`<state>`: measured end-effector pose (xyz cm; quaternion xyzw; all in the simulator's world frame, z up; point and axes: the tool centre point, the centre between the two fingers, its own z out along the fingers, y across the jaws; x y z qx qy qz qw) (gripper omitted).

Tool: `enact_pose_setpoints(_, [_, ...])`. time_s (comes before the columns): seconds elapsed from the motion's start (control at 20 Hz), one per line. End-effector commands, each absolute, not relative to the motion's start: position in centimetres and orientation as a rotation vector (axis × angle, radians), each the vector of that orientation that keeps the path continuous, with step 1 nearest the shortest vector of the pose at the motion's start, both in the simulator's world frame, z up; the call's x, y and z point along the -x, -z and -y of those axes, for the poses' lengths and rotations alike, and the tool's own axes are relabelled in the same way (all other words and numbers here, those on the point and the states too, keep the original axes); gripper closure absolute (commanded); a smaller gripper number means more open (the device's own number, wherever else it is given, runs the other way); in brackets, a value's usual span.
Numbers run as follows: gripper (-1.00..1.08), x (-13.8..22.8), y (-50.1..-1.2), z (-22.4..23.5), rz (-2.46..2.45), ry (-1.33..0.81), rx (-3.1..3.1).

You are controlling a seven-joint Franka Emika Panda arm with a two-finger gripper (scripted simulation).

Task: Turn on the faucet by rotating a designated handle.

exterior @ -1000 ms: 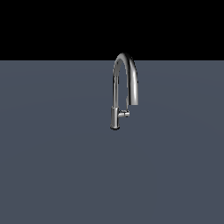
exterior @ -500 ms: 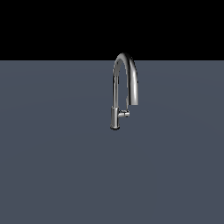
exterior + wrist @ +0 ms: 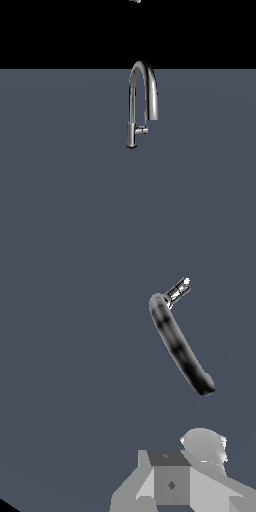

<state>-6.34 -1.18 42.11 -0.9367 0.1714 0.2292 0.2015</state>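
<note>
We find no readable text, label, brand, number or sign in either view: the faucet (image 3: 134, 107) is bare chrome, the worktop (image 3: 60, 190) is plain grey-blue, and the robot parts seen from the wrist carry no markings
</note>
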Motion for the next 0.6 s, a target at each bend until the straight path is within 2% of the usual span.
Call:
enact_pose_setpoints(0.0, [1.08,5.1,-41.2,1.5,-0.514,-0.684,2.570])
enact_pose_setpoints(0.55, [1.08,0.3,-36.5,3.0,-0.663,-0.870,2.349])
